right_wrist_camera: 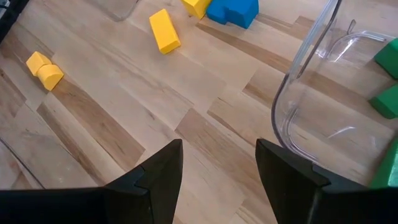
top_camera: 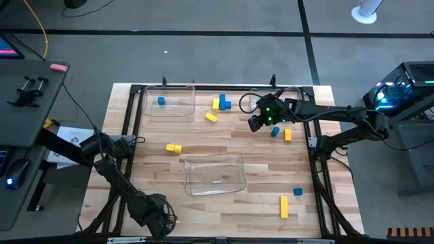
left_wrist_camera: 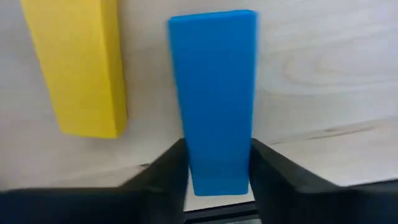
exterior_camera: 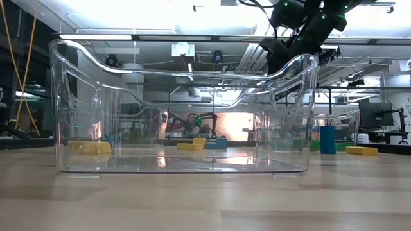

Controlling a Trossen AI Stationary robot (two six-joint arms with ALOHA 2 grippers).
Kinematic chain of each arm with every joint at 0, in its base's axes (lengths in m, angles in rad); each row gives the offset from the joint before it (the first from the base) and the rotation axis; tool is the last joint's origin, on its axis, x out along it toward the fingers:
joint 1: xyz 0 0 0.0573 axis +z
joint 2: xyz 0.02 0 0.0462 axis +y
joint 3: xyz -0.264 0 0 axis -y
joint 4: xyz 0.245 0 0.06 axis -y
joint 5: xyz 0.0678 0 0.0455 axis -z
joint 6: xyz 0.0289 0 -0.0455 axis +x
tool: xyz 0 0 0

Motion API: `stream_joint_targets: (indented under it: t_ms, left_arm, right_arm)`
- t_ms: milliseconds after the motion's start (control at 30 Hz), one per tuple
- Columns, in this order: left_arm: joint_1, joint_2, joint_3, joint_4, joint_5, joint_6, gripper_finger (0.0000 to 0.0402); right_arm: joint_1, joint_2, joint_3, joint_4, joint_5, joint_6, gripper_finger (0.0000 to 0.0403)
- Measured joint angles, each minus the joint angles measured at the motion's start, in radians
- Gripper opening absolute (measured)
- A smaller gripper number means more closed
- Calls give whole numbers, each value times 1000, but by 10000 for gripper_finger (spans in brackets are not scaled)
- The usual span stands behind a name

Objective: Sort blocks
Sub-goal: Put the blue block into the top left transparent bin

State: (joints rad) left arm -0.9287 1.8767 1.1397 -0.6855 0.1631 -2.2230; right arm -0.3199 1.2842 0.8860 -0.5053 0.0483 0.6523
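Observation:
At the table's near left edge my left gripper point(top_camera: 161, 215) points down, hiding what is under it in the high view. Its wrist view shows its fingers point(left_wrist_camera: 217, 149) shut on a blue bar block point(left_wrist_camera: 214, 93) lying flat on the wood, with a yellow bar point(left_wrist_camera: 78, 65) lying beside it. My right gripper point(top_camera: 259, 122) hangs open and empty above the table, beside the far right clear bin point(right_wrist_camera: 311, 81), which holds green blocks point(right_wrist_camera: 388, 99). Loose yellow and blue blocks point(top_camera: 220, 103) lie across the table. My left gripper pinches the blue bar's two long sides point(left_wrist_camera: 214, 171) between its two fingers, at the bar's end nearest the gripper. The fingers come from above, pointing steeply down, and stand across the bar. The bar lies flat on the table.
A clear bin point(top_camera: 169, 102) at the far left holds one blue block point(top_camera: 161, 101). An empty clear bin point(top_camera: 213, 173) stands in the middle near part and fills the low view point(exterior_camera: 180, 109). Yellow blocks point(top_camera: 173, 147), a yellow bar point(top_camera: 283, 207) and a blue block point(top_camera: 297, 192) lie loose.

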Motion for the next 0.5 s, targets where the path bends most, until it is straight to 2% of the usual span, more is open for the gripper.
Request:
stream_joint_targets:
  t_ms: [67, 167, 267, 400, 500]
  left_arm:
    - [1, -17, -2, -9, -31, 43, 72]
    - [22, -83, -2, -49, -123, 145, 70]
    - [79, -191, -2, -170, -247, 291, 70]
    - [215, -387, -2, -354, -437, 541, 70]
    - [376, -537, -2, -436, -605, 767, 71]
  right_arm:
    - [0, 0, 0, 0, 0, -4, 199]
    - [0, 0, 0, 0, 0, -3, 199]
    - [0, 0, 0, 1, 0, 0, 199]
    - [0, 0, 0, 3, -1, 6, 199]
    - [0, 0, 0, 7, -21, 50, 199]
